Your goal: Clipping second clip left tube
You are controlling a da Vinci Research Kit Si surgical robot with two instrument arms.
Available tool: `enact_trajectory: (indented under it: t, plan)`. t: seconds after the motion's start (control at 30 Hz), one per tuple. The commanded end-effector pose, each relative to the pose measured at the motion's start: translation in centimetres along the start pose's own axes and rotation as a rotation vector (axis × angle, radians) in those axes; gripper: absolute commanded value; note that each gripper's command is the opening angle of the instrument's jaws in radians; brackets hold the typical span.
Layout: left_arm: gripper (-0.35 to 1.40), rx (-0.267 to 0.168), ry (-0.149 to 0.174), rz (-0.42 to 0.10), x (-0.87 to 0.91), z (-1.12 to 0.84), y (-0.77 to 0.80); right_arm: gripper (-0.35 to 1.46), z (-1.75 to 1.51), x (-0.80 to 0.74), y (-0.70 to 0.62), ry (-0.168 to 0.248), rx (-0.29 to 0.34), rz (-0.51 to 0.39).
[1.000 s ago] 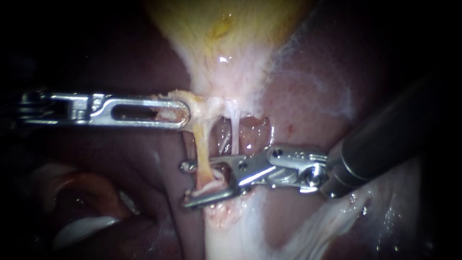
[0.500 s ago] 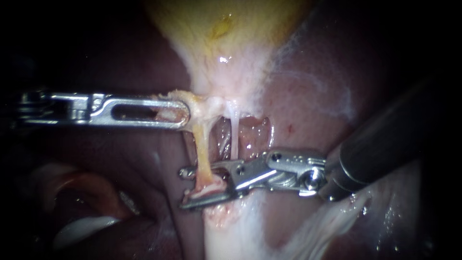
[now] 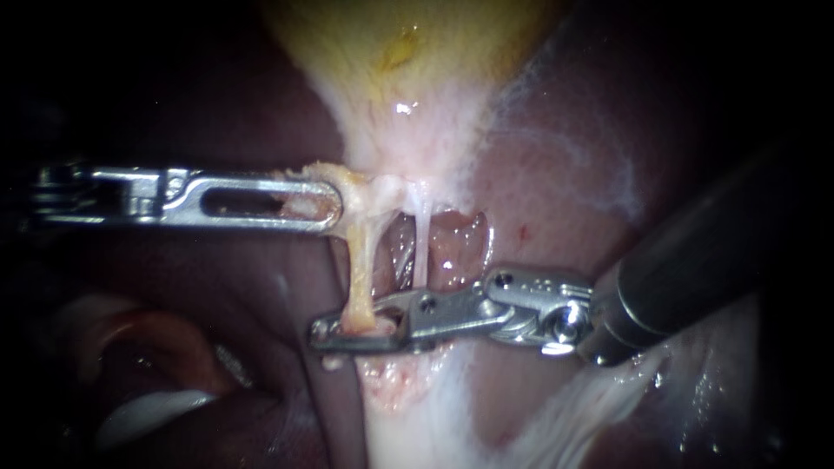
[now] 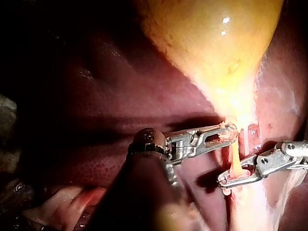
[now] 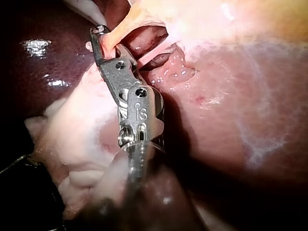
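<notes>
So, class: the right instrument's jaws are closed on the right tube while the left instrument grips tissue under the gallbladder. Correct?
No. The endoscope view shows the right instrument shut on the left tube; the left instrument does grip tissue there.

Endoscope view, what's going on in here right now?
The left instrument is shut on tissue at the neck of the gallbladder, holding it out to the side. The right instrument is shut on the left tube near its lower end, where the clip is meant to go. The thinner tube beside it is untouched. I cannot make out a clip.
</notes>
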Motion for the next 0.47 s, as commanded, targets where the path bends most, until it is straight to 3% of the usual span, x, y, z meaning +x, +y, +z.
enact_trajectory:
  t: [0.03, 0.47]
  plan:
    - [-0.35, 0.000, 0.000, 0.000, 0.00, 0.00, 0.01, -0.35, -0.01, 0.00, -0.01, -0.013, -0.002, 0.000]
    - [-0.35, 0.001, 0.001, 0.000, 0.00, -0.01, 0.01, -0.35, -0.03, 0.00, -0.01, -0.024, -0.004, 0.001]
